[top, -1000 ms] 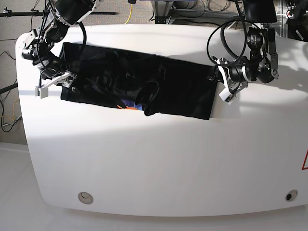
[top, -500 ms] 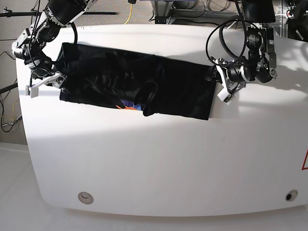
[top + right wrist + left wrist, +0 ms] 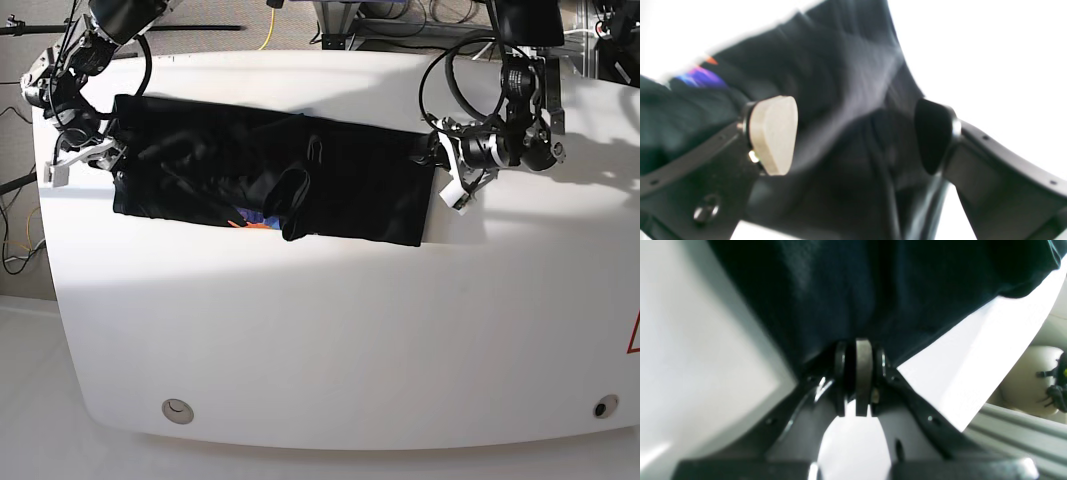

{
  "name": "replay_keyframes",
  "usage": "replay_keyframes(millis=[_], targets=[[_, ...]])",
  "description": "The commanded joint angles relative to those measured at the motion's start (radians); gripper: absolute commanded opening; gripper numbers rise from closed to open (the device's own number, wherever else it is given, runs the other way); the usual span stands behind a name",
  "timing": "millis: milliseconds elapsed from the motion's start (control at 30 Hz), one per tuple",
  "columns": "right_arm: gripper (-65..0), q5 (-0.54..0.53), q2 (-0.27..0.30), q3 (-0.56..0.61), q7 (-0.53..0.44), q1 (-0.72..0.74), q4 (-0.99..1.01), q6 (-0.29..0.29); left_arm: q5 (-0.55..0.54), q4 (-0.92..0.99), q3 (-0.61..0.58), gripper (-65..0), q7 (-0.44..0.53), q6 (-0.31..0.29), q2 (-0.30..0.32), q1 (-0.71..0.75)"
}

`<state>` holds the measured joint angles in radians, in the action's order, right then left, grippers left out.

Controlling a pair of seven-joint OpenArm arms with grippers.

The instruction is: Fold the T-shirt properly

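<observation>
Right wrist view blurred. My left gripper (image 3: 858, 373) clamped on T-shirt (image 3: 270, 180) edge; my right gripper (image 3: 853, 133) spread wide over cloth. T-shirt on table (image 3: 350, 340), dragged leftward in base view since earlier.

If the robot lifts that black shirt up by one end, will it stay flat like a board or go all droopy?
Probably droopy. The T-shirt is soft cloth: it lies wrinkled, with a loose flap near its middle, so it would likely sag. It probably won't slip easily, since the left gripper is pinched shut on its edge. The right gripper is open over it.
</observation>
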<state>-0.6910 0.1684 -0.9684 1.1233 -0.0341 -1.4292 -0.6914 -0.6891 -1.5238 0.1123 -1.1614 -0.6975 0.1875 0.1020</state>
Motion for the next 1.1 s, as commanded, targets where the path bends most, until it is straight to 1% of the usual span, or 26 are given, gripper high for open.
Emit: replay_keyframes(millis=[0, 100, 233, 500, 567, 767, 833, 900, 1067], targets=[[-11.8, -0.065, 0.059, -0.004, -0.027, 0.005, 0.024, -0.007, 0.016, -0.013, 0.005, -62.6, -0.009, -0.001, 0.016, -0.009], [-11.8, -0.093, 0.081, -0.004, -0.030, 0.004, 0.055, -0.007, 0.016, -0.013, 0.006, -62.5, -0.008, -0.001, 0.018, -0.009], [-11.9, -0.071, 0.097, 0.005, -0.049, 0.000, 0.071, -0.007, 0.010, -0.012, 0.007, -62.6, 0.000, -0.001, 0.023, -0.004], [-11.8, -0.047, 0.074, 0.009, -0.054, 0.001, 0.072, -0.007, 0.009, -0.013, 0.008, -62.5, -0.001, -0.001, 0.023, -0.004], [-11.9, -0.026, 0.048, 0.009, -0.055, 0.002, 0.072, -0.007, 0.005, -0.019, 0.003, -62.4, 0.005, -0.001, 0.022, -0.004], [-12.0, -0.036, 0.014, 0.006, -0.038, 0.003, 0.073, -0.007, 0.004, -0.018, 0.002, -62.5, 0.004, -0.001, 0.021, -0.006], [-11.9, -0.040, 0.010, 0.000, -0.034, 0.001, 0.074, -0.007, 0.005, -0.018, 0.001, -62.6, 0.004, -0.001, 0.022, -0.005], [-11.8, -0.067, 0.011, -0.017, -0.013, -0.006, 0.065, -0.007, -0.003, -0.018, 0.002, -63.0, 0.002, -0.001, 0.024, -0.002], [-11.7, -0.100, 0.022, -0.037, 0.015, -0.011, 0.061, -0.007, -0.004, -0.017, 0.002, -63.0, 0.003, -0.001, 0.024, -0.002]])
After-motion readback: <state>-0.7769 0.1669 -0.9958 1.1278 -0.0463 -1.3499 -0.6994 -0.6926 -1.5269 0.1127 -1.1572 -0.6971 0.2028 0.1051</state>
